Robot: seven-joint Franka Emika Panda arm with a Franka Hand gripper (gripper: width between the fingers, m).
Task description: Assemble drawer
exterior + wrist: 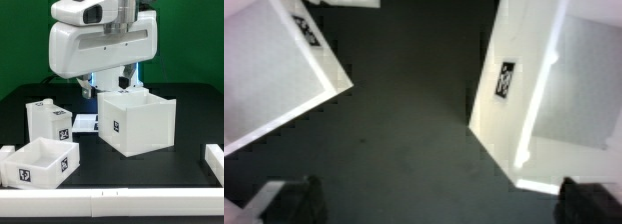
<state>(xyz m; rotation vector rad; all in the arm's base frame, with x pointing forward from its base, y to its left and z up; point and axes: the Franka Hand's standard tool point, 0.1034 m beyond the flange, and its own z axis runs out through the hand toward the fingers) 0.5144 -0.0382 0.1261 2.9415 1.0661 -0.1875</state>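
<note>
The end effector [438, 203] hangs wide open and empty over the black worktop [402, 130], beside the big white open-sided plastic shell [140, 128]. The small white knobbed trays [45, 124] sit loose at its 9 o'clock, so the next move's probably grabbing one.

From my remote desk: the white shell [135, 122], the white nearer tray [40, 162] and the white farther tray [50, 120] each carry black-and-white square tags, set against a black table [120, 172] and a green backdrop [190, 50]. The arm [100, 45] and the rails [214, 160] are white. My wrist view shows the fingers [288, 200] of the gripper [438, 203] in black.
</note>
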